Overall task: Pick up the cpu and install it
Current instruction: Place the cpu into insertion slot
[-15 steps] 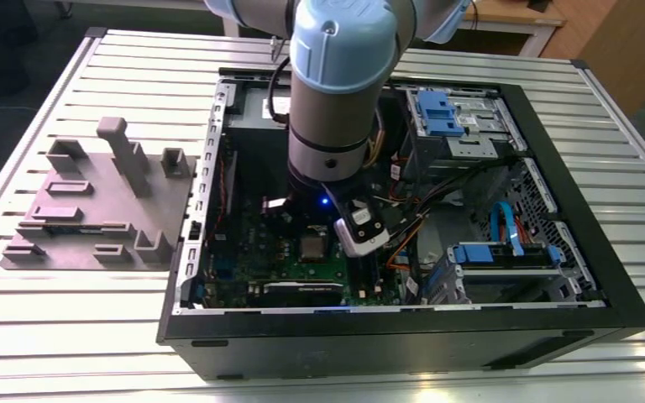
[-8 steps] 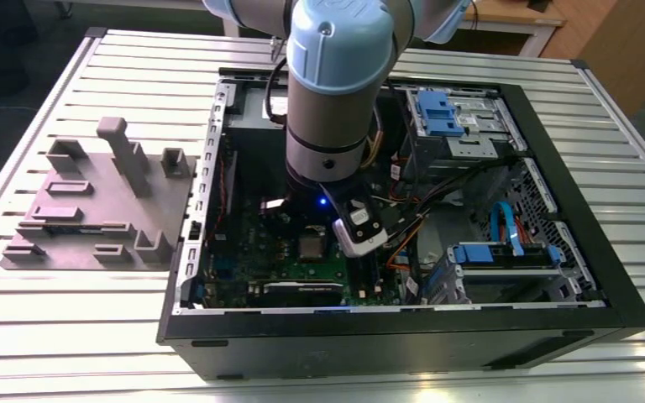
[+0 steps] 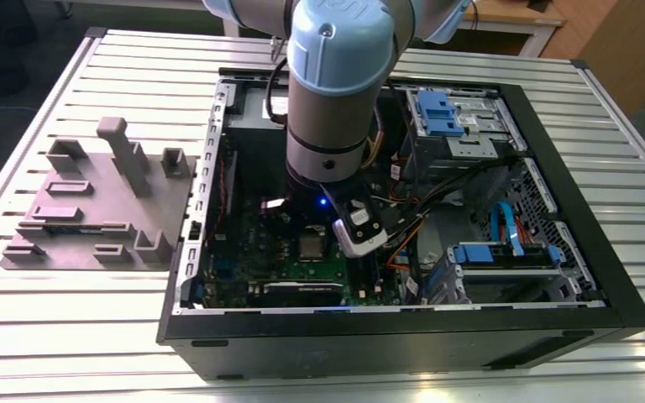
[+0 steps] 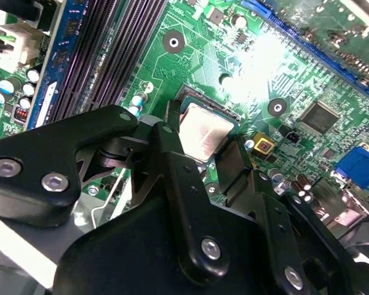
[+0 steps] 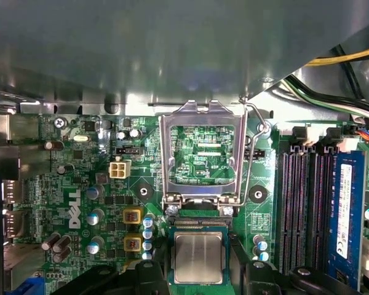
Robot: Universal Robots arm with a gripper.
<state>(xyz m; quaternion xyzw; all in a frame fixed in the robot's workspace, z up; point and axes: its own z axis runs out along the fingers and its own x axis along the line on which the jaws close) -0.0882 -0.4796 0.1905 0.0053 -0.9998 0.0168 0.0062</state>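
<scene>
The cpu [image 5: 198,258] is a small square chip with a silvery top, lying level in the open socket on the green motherboard [image 5: 86,203]. In both wrist views the black fingers [image 4: 169,141] of my gripper [image 4: 203,134] flank it closely on two opposite edges and look shut on it. The silver socket frame [image 5: 200,153] stands flipped up beside the socket, with its lever [image 5: 253,153] swung back. In the exterior view the arm reaches down into the open computer case [image 3: 591,252], with the gripper [image 3: 334,239] low over the cpu [image 3: 312,246].
Black memory slots [image 5: 301,209] run alongside the socket. Capacitors [image 5: 147,236] and cables [image 5: 332,80] crowd around it, and blue drive bays [image 3: 457,113] fill the case's right side in the exterior view. A grey-mauve fixture block [image 3: 98,201] with upright posts stands on the slatted table left of the case.
</scene>
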